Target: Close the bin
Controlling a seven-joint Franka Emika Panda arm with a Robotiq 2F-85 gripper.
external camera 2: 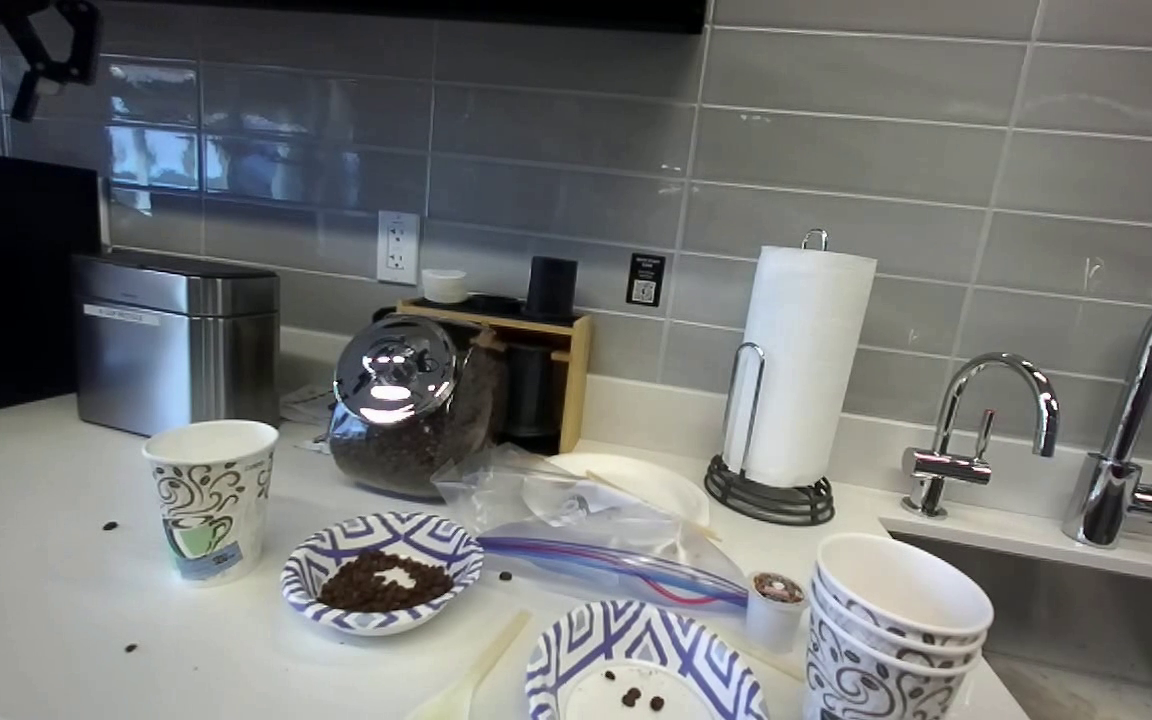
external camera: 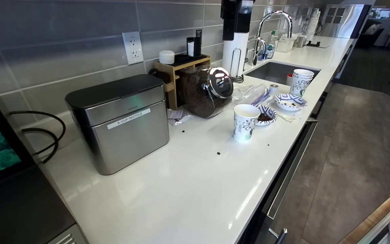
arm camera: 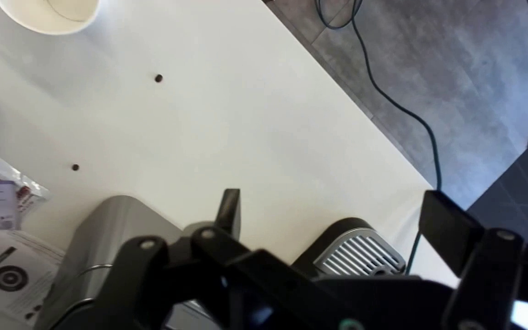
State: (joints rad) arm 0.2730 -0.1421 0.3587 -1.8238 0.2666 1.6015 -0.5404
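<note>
Below the claw (arm camera: 332, 213) and to its left in the wrist view stands the bin (arm camera: 99, 243), its lid (external camera: 115, 89) looking flat and closed in an exterior view. The claw hangs wide, gripping nothing, with a metal grille (arm camera: 360, 251) beneath its gap. I'd back off cleanly, or, if the lid needs seating, narrow the fingers (arm camera: 449, 236) and press its front edge gently.

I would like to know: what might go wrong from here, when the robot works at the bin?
The lid of the bin already looks down, so any pressing might only shove the bin. If lowered, the open claw might strike the dark machine beside the bin. A low sweep over the counter could tip the upright paper cup.
</note>
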